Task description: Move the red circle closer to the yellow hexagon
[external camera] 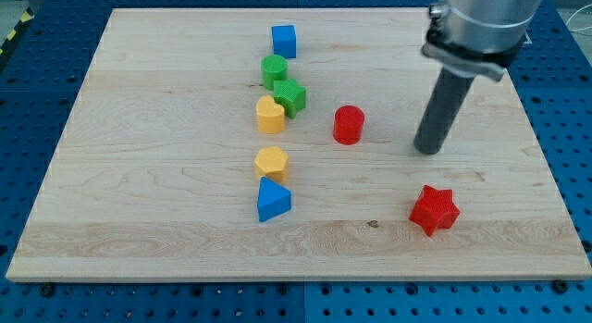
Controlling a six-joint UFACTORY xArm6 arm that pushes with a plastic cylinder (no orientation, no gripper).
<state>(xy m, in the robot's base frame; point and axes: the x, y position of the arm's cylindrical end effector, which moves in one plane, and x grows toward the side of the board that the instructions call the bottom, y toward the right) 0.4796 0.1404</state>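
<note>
My arm is cut off at the view's top, so I only see its grey collar and dark rod. I have no hand to open or close, just my tip (427,150), and it rests on the wooden board (139,175).

The red circle (348,125) is a small round block, to the view's left of my tip, not touching it. The yellow hexagon (272,162) sits to the view's left of the red circle and a bit lower. A blue triangle (273,200) touches the hexagon from below. A bumpy red star (434,210) lies below my tip.
</note>
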